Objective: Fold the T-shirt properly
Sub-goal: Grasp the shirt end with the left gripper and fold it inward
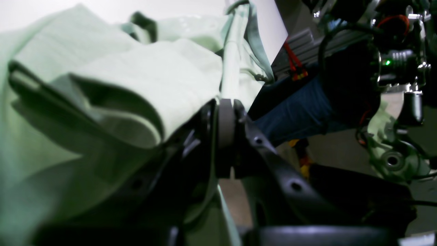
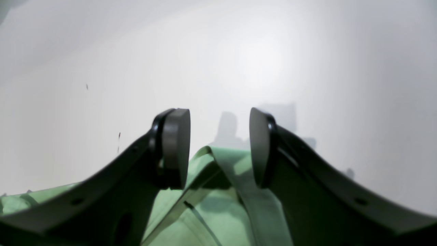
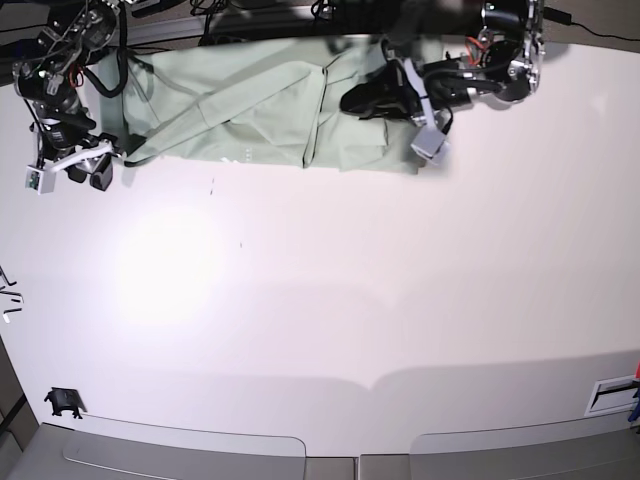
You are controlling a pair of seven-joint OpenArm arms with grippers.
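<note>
Clearly the T-shirt [image 3: 260,110] is soft and light, so it will sag and wrinkle when lifted; I judge it is best taken at an edge or a corner, not in the middle. It lies spread but creased along the top of the white table [image 3: 330,300], in the upper part of the base view.

In the left wrist view the left gripper [image 1: 226,118] has its pads pressed together on a fold of the shirt fabric. In the right wrist view the right gripper [image 2: 219,147] has its jaws apart and holds nothing; a corner of the shirt lies just below them.

Near the table's lower left edge sits a small black object [image 3: 63,402], well apart from the shirt. Nothing blocks the cloth except the arms themselves.
</note>
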